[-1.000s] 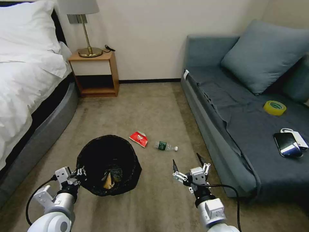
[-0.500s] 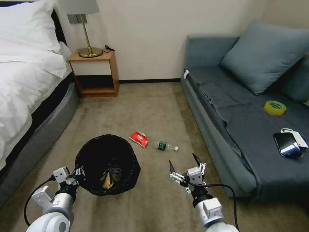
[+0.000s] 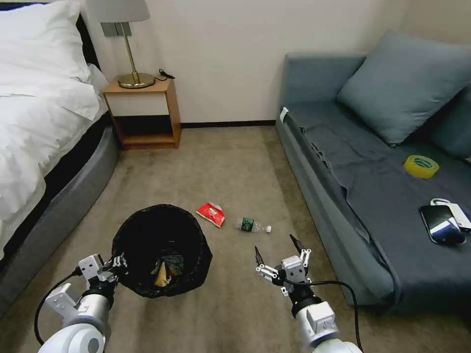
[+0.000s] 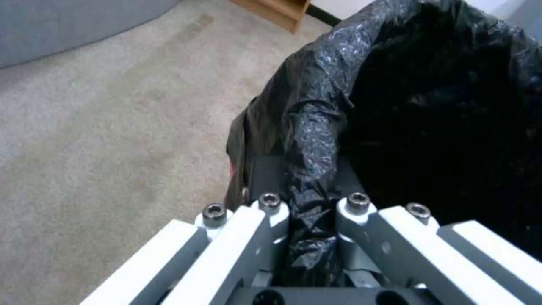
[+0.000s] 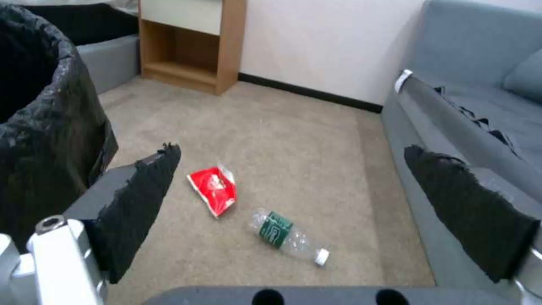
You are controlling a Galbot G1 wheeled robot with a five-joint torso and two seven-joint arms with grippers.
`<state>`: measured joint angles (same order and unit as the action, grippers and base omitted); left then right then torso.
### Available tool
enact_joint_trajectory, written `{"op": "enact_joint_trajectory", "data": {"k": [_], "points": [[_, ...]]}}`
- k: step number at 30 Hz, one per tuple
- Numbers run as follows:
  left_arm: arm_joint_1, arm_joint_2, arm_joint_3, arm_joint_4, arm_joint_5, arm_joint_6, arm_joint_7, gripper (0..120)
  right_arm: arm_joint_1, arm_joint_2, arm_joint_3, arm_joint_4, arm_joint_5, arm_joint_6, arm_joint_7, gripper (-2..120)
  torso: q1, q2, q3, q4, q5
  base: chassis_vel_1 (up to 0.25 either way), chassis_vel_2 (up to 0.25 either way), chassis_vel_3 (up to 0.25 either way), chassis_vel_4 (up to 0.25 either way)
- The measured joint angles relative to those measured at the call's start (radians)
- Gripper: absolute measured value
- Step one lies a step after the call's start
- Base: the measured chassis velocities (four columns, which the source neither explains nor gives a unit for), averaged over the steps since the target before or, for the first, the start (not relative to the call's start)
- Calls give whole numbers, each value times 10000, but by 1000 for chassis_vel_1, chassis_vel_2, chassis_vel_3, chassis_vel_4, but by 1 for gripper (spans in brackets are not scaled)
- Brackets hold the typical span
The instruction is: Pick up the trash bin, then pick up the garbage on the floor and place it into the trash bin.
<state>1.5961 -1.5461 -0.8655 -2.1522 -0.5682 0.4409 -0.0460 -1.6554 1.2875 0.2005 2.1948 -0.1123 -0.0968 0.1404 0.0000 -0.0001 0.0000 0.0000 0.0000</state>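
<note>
Left gripper (image 3: 114,265): I have it clamped on the near rim of the trash bin (image 3: 162,250), pinching the black liner, so the mouth stays up and beside me.
Right gripper (image 3: 278,255): spread wide and empty, high over the carpet, aimed at the litter ahead.
Plastic bottle (image 3: 252,226): lying on the carpet just beyond my right fingers (my likely first grab).
Red packet (image 3: 211,214): on the carpet between bottle and bin.
Inside the bin: a yellow-brown wrapper (image 3: 162,276) on the bottom.

Glossy crinkled plastic liner on trash bin (image 3: 162,250), matt carpet (image 3: 230,162), wooden nightstand (image 3: 142,113)
</note>
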Motion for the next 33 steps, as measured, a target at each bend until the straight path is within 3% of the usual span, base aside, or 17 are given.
{"op": "enact_joint_trajectory", "data": {"k": [33], "points": [[-35, 32, -303, -24, -327, -1, 10, 4, 30, 3, -13, -25, -21, -196, -268, 100, 0, 1, 0, 0, 0, -25, 32, 25, -26]]}}
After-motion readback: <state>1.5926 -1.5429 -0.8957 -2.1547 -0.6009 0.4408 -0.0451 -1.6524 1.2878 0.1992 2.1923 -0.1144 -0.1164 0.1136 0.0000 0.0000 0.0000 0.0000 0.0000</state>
